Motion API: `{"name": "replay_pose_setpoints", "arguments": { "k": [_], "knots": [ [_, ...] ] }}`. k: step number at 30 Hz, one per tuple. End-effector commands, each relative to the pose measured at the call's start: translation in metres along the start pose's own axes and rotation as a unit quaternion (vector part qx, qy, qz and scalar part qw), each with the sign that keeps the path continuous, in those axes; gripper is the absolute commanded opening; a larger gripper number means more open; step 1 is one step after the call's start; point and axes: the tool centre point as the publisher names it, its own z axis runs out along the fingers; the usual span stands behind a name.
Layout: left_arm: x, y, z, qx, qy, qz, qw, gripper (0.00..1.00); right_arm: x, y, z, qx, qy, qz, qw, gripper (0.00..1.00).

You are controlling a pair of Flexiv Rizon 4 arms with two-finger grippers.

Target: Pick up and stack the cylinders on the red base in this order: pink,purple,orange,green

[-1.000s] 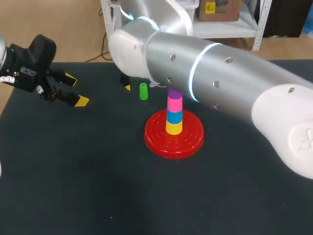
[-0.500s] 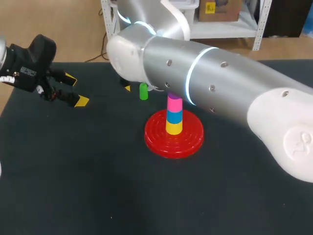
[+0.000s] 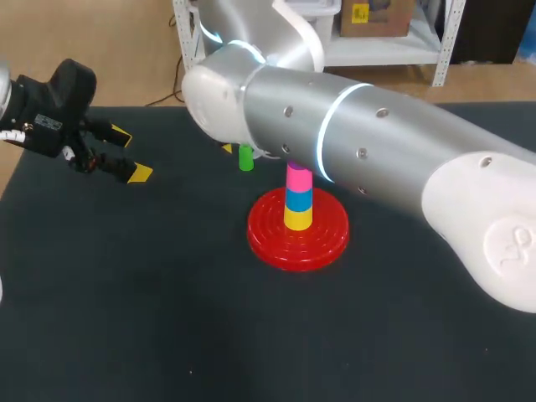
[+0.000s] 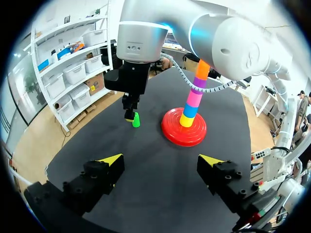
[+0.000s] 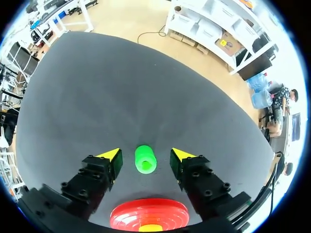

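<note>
a: right wrist view first: green cylinder [image 5: 145,159] upright on the bench [image 5: 97,97], framed by the right jaws. part open, those, one yellow tip to each side, bare bench showing in both gaps. no pinch yet.

b: and back from the tips, under the wrist, the red base [image 5: 148,216]. over in the left wrist view, a tall tower on it: yellow piece [image 4: 186,120] at the foot, then blue piece [image 4: 190,109], pink cylinder [image 4: 194,97], purple cylinder [image 4: 198,82], orange cylinder [image 4: 202,69] on top.

a: so, by the look of it, last step in hand: fetching green. pink, purple, orange already up, in the order asked.

b: left jaws?

a: spread wide, nothing between them, hanging over the bench's left side, well apart from the stack.

b: next move, most likely: close squarely on green, lift straight up, clear the orange top, then come down centred over it. tall and narrow, that tower, and the right arm [image 3: 377,151] just beside it, so easy to clip on the way across.

a: any writing worth calling?

b: none to be made out on cylinders or base. small white marking on the left arm [image 3: 38,117] near the wrist in the head view, too small to read.
</note>
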Motion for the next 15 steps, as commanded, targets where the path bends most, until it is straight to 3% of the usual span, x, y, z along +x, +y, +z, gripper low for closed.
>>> {"name": "replay_pose_setpoints", "arguments": {
  "k": [1, 15],
  "knots": [
    [0.0019, 0.0001, -0.0005, 0.001, -0.003, 0.001, 1.000, 1.00, -0.0074, -0.0008, 0.0030, 0.001, 0.347, 0.003, 0.938, 0.61],
    [0.0019, 0.0001, -0.0005, 0.001, -0.003, 0.001, 1.000, 1.00, -0.0066, -0.0011, 0.0067, 0.004, 0.358, 0.005, 0.934, 0.49]
  ]
}}
